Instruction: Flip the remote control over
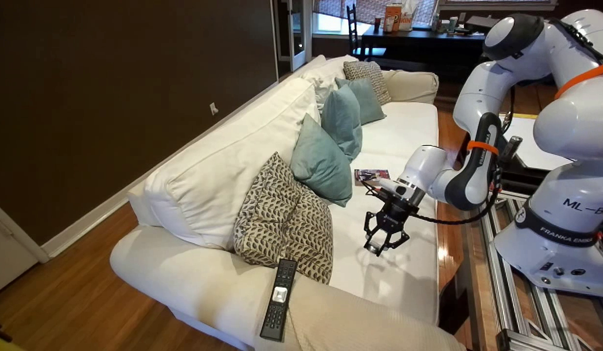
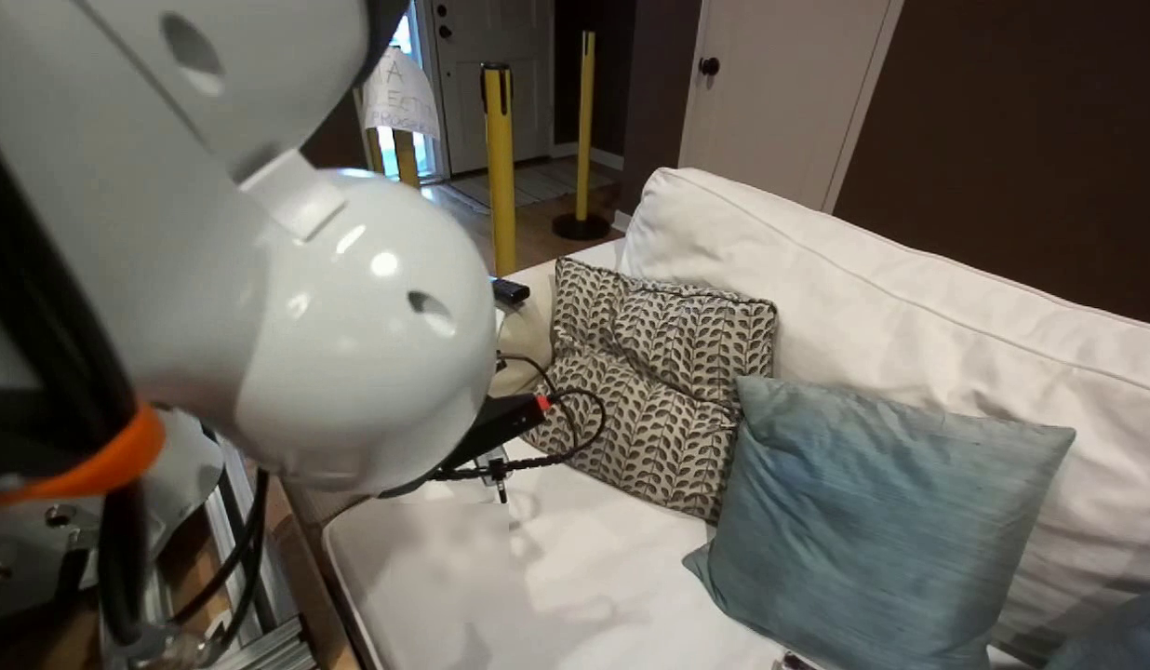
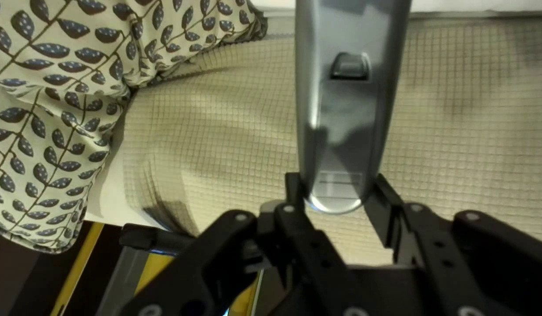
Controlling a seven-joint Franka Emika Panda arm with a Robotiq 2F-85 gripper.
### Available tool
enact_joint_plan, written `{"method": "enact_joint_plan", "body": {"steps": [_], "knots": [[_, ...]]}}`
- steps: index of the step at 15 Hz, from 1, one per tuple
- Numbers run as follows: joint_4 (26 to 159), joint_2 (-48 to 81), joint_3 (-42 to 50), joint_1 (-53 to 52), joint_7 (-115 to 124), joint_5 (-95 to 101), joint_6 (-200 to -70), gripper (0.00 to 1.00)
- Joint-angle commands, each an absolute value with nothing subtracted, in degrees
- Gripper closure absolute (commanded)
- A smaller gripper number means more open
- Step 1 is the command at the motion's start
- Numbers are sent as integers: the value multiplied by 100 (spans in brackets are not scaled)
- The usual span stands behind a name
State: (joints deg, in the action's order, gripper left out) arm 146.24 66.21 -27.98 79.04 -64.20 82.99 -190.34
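The remote control (image 3: pixel 350 114) shows large in the wrist view, its greyish face with a small dark latch-like mark toward the camera. My gripper (image 3: pixel 336 188) has its two fingers pressed on the sides of the remote's near end. The rest of the remote sticks out past the fingertips and runs off the top edge. In an exterior view my gripper (image 1: pixel 381 240) is above the white seat cushion, with a small greyish bit of the remote (image 1: pixel 373 244) between the fingertips. The arm hides most of the gripper in the other view, where the remote cannot be made out.
A longer black remote (image 1: pixel 278 302) lies on the sofa arm (image 1: pixel 194 278); its end also shows in an exterior view (image 2: pixel 511 290). A leaf-patterned pillow (image 1: pixel 282 219) and teal pillows (image 1: pixel 321 156) lean on the backrest. A flat dark reddish card (image 1: pixel 371 175) lies on the seat.
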Motion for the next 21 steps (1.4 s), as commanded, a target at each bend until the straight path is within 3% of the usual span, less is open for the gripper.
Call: {"method": "enact_joint_plan", "body": {"steps": [1,14,15,21], "knots": [[14644,6700,-2806,7997,-6493,8342,-19031,60],[14664,6875,-2842,8139,-6637,8377,-19031,60],[14655,6922,-2876,8170,-6681,8401,-18974,85],[14593,7476,-3341,8363,-7421,8250,-18170,85]]}}
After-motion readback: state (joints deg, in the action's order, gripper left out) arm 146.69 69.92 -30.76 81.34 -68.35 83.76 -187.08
